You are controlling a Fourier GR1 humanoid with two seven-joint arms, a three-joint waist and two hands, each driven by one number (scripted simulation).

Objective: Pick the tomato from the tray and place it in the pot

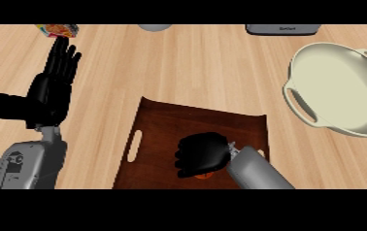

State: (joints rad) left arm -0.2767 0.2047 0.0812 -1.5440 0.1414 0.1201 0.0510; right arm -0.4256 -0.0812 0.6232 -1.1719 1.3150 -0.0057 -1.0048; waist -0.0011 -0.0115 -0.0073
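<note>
A dark brown wooden tray with slot handles lies at the lower middle of the counter. My right hand is over the tray, fingers curled downward around the tomato, of which only a small red-orange sliver shows under the hand. The cream-coloured pot with side handles stands at the right edge, apart from the tray. My left hand rests open at the left, fingers up, away from the tray.
A colourful packet lies at the top left. A grey round object and a grey appliance sit along the back edge. Bare wood counter lies between the tray and the pot.
</note>
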